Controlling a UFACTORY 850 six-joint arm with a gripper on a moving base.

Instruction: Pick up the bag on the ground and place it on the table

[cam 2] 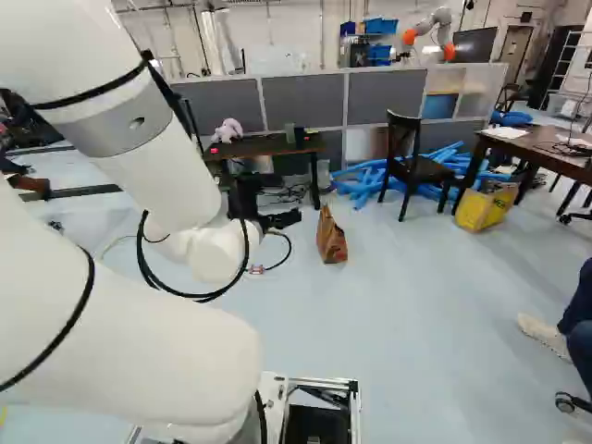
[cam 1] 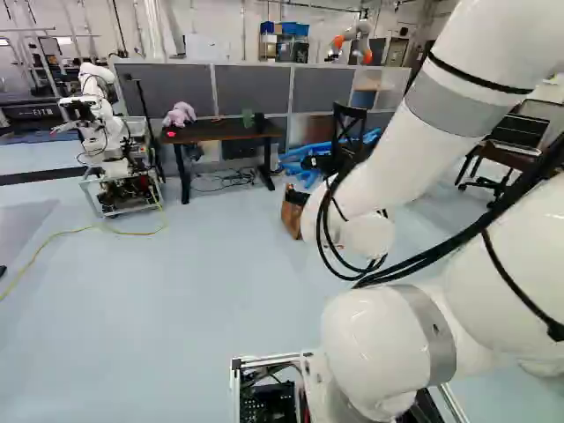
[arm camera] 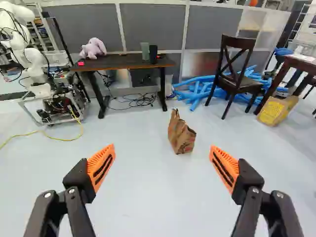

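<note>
The bag [arm camera: 180, 136] points up, long axis roughly upright.

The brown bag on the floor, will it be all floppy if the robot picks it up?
Probably a bit floppy: the bag looks like creased paper, so its sides may crumple when squeezed. It might tip if pushed, because it looks taller than it is wide. I can't see inside, so its weight is a guess.

You're in a robotics lab — another robot [arm camera: 34, 61] on a wheeled frame, grey partitions [arm camera: 152, 24], loose cables [arm camera: 136, 100] on the floor.
</note>
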